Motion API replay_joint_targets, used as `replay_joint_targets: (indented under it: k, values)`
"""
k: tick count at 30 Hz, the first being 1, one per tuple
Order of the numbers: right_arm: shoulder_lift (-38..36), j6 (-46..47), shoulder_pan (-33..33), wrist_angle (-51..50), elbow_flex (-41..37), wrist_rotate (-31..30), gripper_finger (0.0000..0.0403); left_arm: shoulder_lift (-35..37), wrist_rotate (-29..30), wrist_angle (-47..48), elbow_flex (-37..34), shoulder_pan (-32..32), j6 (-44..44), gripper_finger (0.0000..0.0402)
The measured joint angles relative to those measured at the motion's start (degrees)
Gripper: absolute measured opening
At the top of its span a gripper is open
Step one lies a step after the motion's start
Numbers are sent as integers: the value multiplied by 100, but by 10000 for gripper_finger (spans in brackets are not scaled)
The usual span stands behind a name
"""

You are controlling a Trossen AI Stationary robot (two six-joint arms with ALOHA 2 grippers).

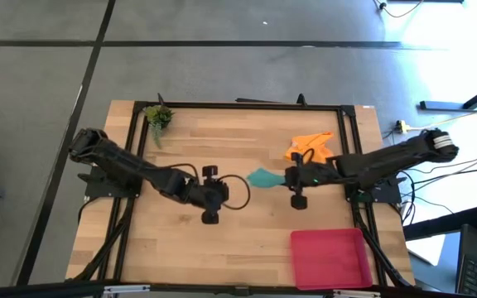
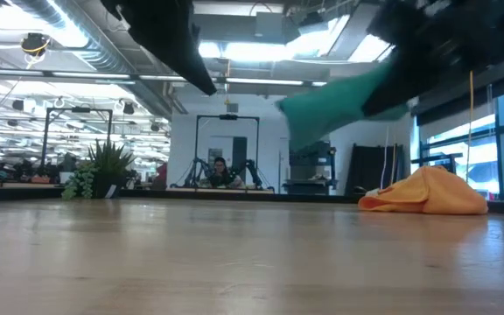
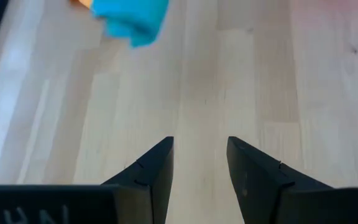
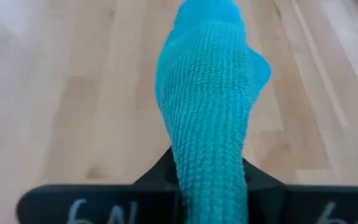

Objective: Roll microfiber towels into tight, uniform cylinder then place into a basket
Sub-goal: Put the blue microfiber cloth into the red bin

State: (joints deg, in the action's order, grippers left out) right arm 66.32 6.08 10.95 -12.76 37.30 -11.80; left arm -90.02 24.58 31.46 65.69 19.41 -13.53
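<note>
The teal microfiber towel [image 1: 262, 177], bunched into a roll, hangs in the air over the table's middle, with my right gripper [image 1: 286, 176] shut on its right end. In the low view the teal towel [image 2: 335, 105] is well above the wood. The orange towel [image 1: 311, 145] lies crumpled on the table by the far right, its underside on the wood. My left gripper [image 1: 228, 191] stands open just left of the teal towel, with nothing between its fingers [image 3: 157, 165]. The red basket [image 1: 330, 257] sits at the near right corner. My right gripper pinches one end of the rolled teal towel [image 4: 210, 168] between its two fingers. The fingers come from the table's right, slanting down, and lie along the roll. The rest of the towel [image 4: 207, 74] juts out past the fingers toward the table's left, lifted clear.
A small green plant sprig [image 1: 157, 117] lies at the far left corner. A black frame [image 1: 238, 105] runs round the table's edges. Bare wood [image 1: 222, 257] stretches between the left arm and the basket.
</note>
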Motion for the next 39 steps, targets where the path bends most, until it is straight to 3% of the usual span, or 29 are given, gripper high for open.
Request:
replay_joint_targets:
  k: [5, 16, 39]
  values:
    - [-557, 484, 741, -562, 0, -390, 32, 0, 252, 3, 0, 255, -144, 141]
    - [-1285, 2008, 1918, -1761, 2, -428, 35, 0, 530, -19, 0, 401, -553, 142]
    - [-1176, 4480, 5252, -1395, 9, -1609, 32, -2, 632, -185, 0, 399, -561, 140]
